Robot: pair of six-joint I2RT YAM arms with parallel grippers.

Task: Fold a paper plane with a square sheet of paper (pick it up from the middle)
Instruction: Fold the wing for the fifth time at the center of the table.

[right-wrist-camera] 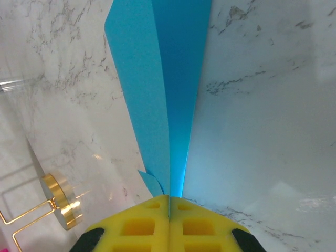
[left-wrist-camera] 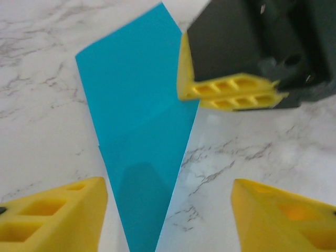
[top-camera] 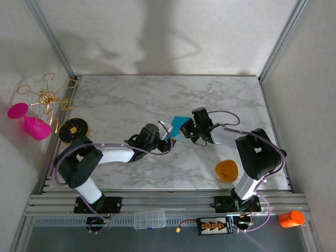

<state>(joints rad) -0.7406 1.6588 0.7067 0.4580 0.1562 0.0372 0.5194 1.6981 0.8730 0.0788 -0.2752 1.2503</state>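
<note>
Right gripper (right-wrist-camera: 169, 206) is clamped hard on the paper sheet (right-wrist-camera: 160, 79). Its yellow pads are pressed flat together with the folded teal layers pinched in the seam, and the sheet fans out ahead of the tips as two long panels meeting at a crease. Left gripper (left-wrist-camera: 169, 185) has its jaws well apart with nothing pinched. The sheet's narrow pointed end runs down between its fingers (left-wrist-camera: 68, 210), hugging that one and well clear of the other; can't tell whether it actually touches. On the left wrist cam the right gripper's closed pads (left-wrist-camera: 231, 93) sit ahead of the left gripper and off to the right, against the sheet's right edge. Top view: both grippers are nose to nose over the middle of the marble table (top-camera: 131, 100), with the left gripper (top-camera: 170, 132) and right gripper (top-camera: 188, 130) either side of the sheet (top-camera: 180, 124). Orange bowl (top-camera: 227, 170) sits nearer the bottom edge of the view than the right gripper, beside that arm's base and well apart from the paper. A gold wire object (right-wrist-camera: 58, 202) shows off to the left of the right gripper's pads.
</note>
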